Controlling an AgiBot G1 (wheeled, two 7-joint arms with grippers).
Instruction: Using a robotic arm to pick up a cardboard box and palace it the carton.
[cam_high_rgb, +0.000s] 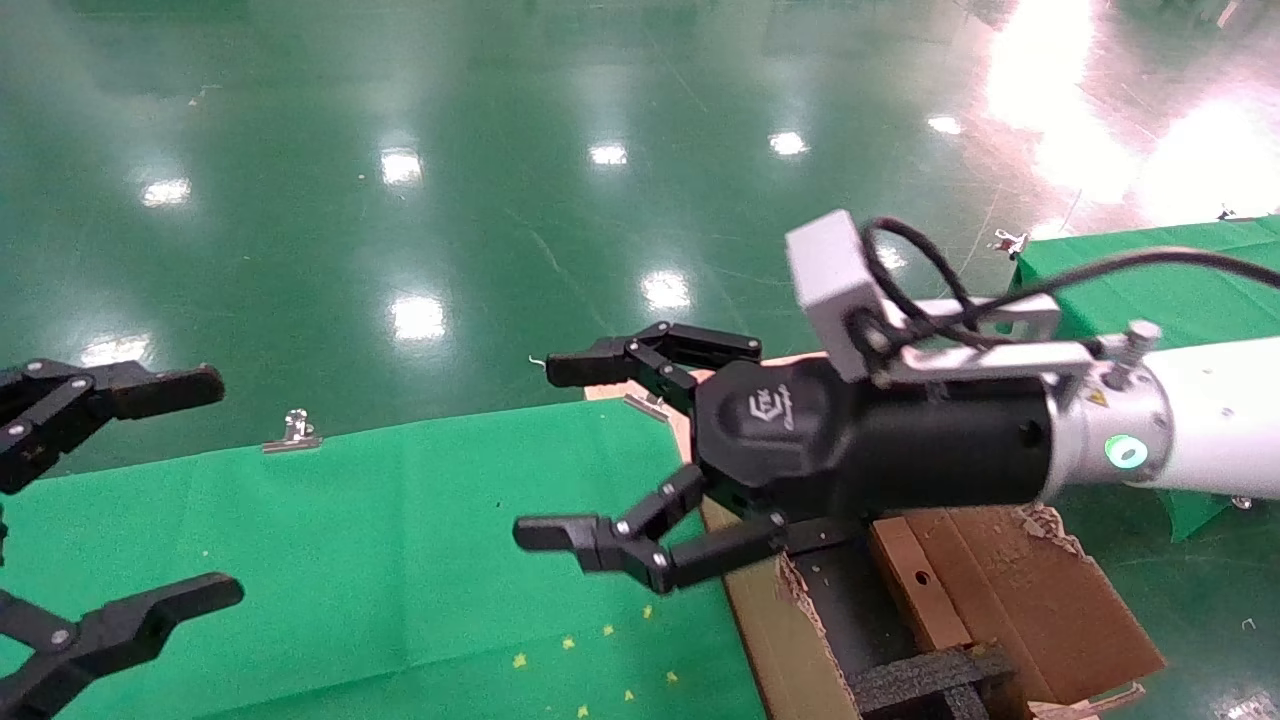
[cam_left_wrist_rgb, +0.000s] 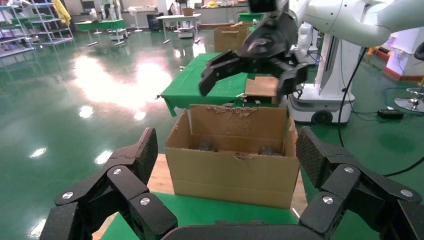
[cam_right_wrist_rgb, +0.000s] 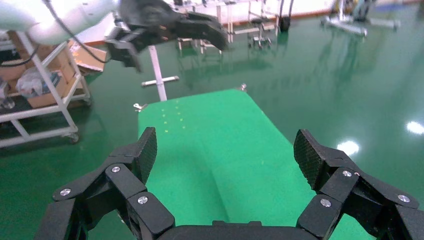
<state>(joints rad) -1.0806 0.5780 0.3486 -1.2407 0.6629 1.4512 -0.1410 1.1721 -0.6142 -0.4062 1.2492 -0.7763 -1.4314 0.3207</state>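
Note:
My right gripper (cam_high_rgb: 545, 450), on the white arm with the green ring (cam_high_rgb: 1126, 450), is open and empty. It hovers over the right end of the green table, beside the carton's left edge. The carton (cam_high_rgb: 1010, 590) has torn flaps and black foam (cam_high_rgb: 925, 675) inside. A small brown cardboard box with a round hole (cam_high_rgb: 918, 580) lies in it, beside the foam. The left wrist view shows the carton (cam_left_wrist_rgb: 230, 170) with the right gripper (cam_left_wrist_rgb: 245, 82) above it. My left gripper (cam_high_rgb: 215, 488) is open and empty at the left edge. The right wrist view shows only green cloth between its fingers (cam_right_wrist_rgb: 145, 147).
A green-clothed table (cam_high_rgb: 350, 540) fills the front, with a metal clip (cam_high_rgb: 293, 432) on its far edge. A second green table (cam_high_rgb: 1150, 270) stands at the back right. Shiny green floor lies beyond. Another robot base (cam_left_wrist_rgb: 325, 75) stands behind the carton.

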